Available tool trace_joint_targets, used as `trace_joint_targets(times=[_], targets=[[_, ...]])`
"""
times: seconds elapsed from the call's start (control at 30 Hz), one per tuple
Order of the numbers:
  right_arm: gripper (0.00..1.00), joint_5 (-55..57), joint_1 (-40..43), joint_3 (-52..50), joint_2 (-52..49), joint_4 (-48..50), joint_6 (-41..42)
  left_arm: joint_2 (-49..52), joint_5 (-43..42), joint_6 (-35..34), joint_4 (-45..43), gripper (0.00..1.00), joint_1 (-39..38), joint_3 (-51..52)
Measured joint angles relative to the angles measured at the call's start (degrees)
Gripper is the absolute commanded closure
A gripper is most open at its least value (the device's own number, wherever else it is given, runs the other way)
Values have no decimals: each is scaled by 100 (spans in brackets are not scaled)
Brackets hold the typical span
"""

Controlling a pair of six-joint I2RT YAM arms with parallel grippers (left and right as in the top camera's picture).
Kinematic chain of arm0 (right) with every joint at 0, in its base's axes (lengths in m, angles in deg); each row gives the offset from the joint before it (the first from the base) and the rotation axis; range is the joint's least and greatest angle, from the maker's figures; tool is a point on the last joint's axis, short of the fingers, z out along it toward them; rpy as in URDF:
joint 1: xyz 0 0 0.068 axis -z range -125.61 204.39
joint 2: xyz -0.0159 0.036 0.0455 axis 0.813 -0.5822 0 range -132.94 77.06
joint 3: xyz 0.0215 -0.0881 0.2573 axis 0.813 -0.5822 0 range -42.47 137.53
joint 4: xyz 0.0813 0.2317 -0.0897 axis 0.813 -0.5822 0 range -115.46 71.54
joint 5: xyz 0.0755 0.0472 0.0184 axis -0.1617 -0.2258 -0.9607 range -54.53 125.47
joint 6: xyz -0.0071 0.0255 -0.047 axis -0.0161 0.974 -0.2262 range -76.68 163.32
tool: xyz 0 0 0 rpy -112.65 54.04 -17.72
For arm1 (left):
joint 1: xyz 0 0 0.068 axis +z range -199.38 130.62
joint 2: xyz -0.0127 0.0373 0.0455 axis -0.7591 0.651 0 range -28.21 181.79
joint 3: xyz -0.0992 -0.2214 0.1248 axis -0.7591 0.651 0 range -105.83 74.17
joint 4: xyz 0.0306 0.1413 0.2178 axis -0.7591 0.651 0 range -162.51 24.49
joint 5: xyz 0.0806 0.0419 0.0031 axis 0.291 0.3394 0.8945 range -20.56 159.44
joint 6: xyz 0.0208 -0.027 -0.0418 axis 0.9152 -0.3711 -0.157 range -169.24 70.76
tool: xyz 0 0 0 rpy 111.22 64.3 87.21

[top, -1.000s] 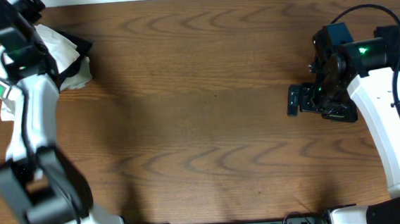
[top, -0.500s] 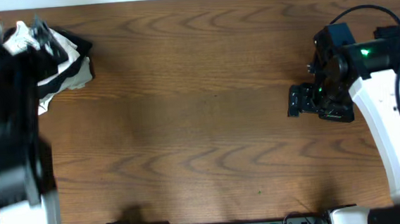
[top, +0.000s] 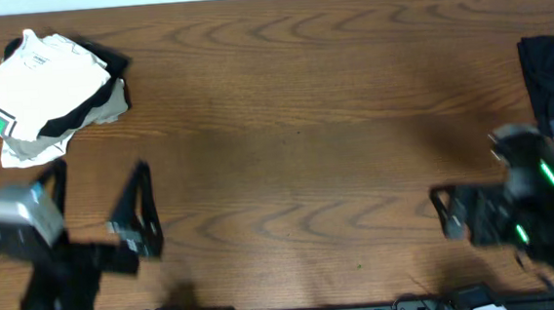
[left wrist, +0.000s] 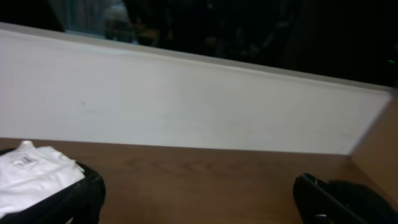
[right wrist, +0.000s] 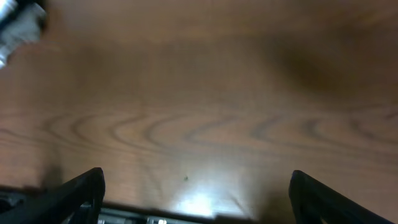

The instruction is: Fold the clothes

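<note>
White T-shirt, one, touching one black garment; second black garment apart.

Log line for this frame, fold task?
shirt: bundled, far-left corner | left tool: open, empty, clear of shirt | right tool: open, empty, over table

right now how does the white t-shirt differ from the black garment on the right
The white T-shirt has a green mark; the black garment has red trim. The T-shirt is bundled far left; the black garment lies at the right edge, partly cropped. Both lie on the table.
</note>
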Motion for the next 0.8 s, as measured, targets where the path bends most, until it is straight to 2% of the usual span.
trace_joint_targets(times=[0.17,0.37,0.57,0.8], targets=[[6,46,0,4,1237,-7,-76,-680,-472,37,409,2,0,188],[1,111,0,9,2184,-28,-267,-1274,-1113,175,629,2,0,704],[1,417,13,9,2684,-46,-365,-1698,-1368,341,664,2,0,1425],[1,680,13,7,2761,-142,-380,-1733,-1405,387,693,2,0,2079]])
